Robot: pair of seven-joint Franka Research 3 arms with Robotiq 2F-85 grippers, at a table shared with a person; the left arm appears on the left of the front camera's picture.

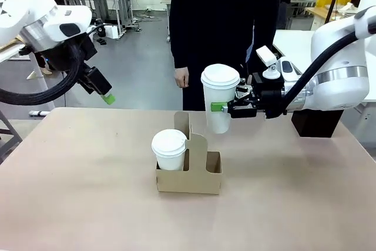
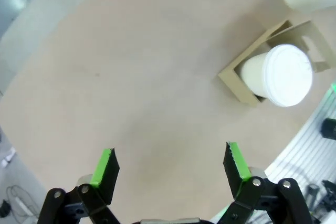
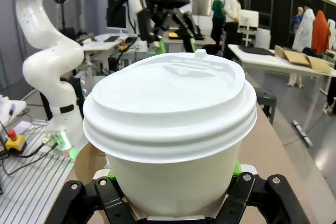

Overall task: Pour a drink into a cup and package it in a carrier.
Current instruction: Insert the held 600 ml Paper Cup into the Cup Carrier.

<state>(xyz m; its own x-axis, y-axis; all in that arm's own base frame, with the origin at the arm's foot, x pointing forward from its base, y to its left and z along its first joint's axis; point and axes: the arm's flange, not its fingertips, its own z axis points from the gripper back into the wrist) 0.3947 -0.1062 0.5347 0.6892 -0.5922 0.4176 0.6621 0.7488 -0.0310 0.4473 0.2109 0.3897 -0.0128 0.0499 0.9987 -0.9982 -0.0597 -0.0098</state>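
Cup (image 1: 218, 93) aloft, right gripper (image 1: 225, 107) fingers clamped round it, seemingly bound for the carrier's (image 1: 197, 176) empty slot; left gripper (image 2: 170, 159) fingers spread wide, holding nothing, clear.

One lidded paper cup (image 1: 218, 116) was white, the other cup (image 1: 169, 150) also; the carrier (image 1: 191, 181) was brown, the table (image 1: 88, 174) beige, the finger pads (image 2: 102, 166) green.

Lidded cup (image 1: 219, 89) in right claw (image 1: 222, 109), near carrier (image 1: 197, 176)

Bright, even overhead light. The carrier (image 1: 188, 181) casts only a faint, soft shadow on the table (image 1: 76, 192) around it. Front view sharp. Left wrist view bows at its edges; the cup (image 2: 286, 74) in the carrier looks glare-washed. Right wrist background perhaps slightly soft.
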